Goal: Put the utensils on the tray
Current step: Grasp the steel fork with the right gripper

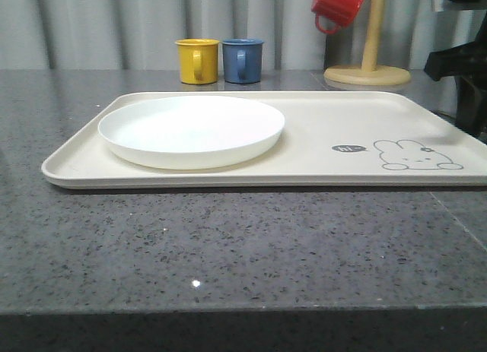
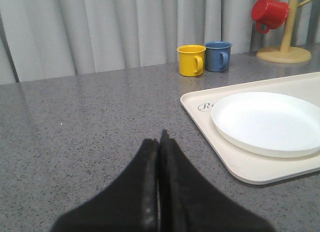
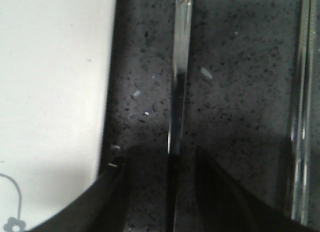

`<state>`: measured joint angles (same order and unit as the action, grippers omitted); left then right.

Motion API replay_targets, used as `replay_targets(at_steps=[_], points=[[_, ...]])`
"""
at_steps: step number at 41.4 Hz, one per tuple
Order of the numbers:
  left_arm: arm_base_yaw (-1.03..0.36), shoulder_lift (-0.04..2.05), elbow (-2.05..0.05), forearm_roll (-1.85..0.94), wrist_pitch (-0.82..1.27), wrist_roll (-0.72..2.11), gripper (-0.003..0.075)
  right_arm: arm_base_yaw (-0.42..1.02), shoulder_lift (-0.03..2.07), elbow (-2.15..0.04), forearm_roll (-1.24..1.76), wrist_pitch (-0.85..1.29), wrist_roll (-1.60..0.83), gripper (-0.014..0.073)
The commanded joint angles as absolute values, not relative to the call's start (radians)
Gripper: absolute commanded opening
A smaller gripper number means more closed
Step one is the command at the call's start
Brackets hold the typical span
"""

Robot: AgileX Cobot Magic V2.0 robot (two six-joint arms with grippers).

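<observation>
White plate (image 1: 192, 129) on cream tray (image 1: 319, 169); left claw (image 2: 160, 142) pressed together, right claw (image 3: 162, 167) spread astride a metal utensil (image 3: 180, 71).

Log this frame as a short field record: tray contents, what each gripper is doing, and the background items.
tray: cream, rabbit drawing, on the grey counter
on tray: white plate, empty, toward its left end
left gripper: jaws closed, empty, raised over the counter beside the tray
right gripper: jaws open astride a thin metal utensil handle on the counter beside the tray edge
nearby: second metal piece, type unclear
background: yellow mug, blue mug, red mug on wooden stand
</observation>
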<state>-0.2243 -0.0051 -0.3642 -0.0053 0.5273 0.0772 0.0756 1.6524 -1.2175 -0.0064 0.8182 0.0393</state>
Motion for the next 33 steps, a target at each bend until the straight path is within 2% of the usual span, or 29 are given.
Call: replay_targets(at_steps=[1, 6, 15, 18, 33], points=[[-0.222, 0.004, -0.391, -0.015, 0.437, 0.066, -0.0019, 0.074, 1.624, -1.250, -0.011, 0.782, 0.026, 0.0336], [-0.222, 0.004, -0.391, -0.015, 0.437, 0.066, -0.0019, 0.074, 1.624, -1.250, -0.011, 0.784, 0.026, 0.0309], [-0.222, 0.004, -0.391, -0.015, 0.437, 0.066, -0.0019, 0.074, 1.624, -1.250, -0.011, 0.795, 0.026, 0.0082], [-0.222, 0.004, -0.391, -0.015, 0.437, 0.066, -0.0019, 0.072, 1.623, -1.250, -0.011, 0.795, 0.026, 0.0038], [-0.222, 0.004, -0.391, -0.015, 0.437, 0.066, -0.0019, 0.070, 1.490, -1.267, -0.026, 0.828, 0.103, 0.0017]])
